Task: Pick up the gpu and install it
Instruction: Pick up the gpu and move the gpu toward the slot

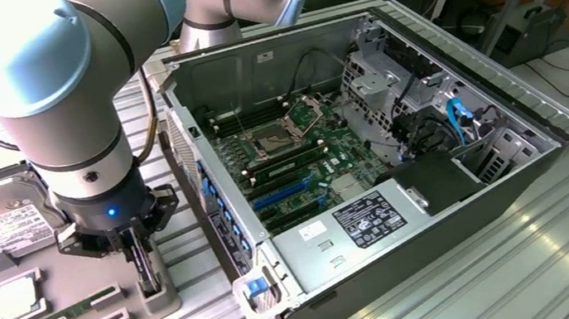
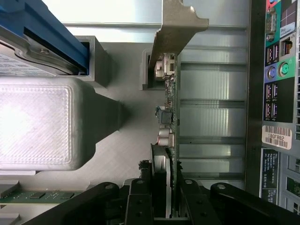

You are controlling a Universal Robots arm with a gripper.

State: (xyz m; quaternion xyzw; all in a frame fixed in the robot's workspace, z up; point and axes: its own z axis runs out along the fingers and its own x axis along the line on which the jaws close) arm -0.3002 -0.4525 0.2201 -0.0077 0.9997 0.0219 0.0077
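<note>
Gripping the gpu (image 2: pixel 169 122) with the tool (image 2: pixel 165 206), jaws pinched on both faces. Standing on edge in the grey holder (image 2: pixel 117 154), long axis running straight away from the tool toward the silvery bracket (image 2: pixel 176 28). Beyond, open computer case (image 1: pixel 433 264) on the table (image 1: pixel 524 276).

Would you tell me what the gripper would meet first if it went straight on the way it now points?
The gpu: it stands on edge in the gripper, whose jaws look closed on it. Going further would likely press the card into the grey holder tray beneath, though the depth there is unclear.
</note>
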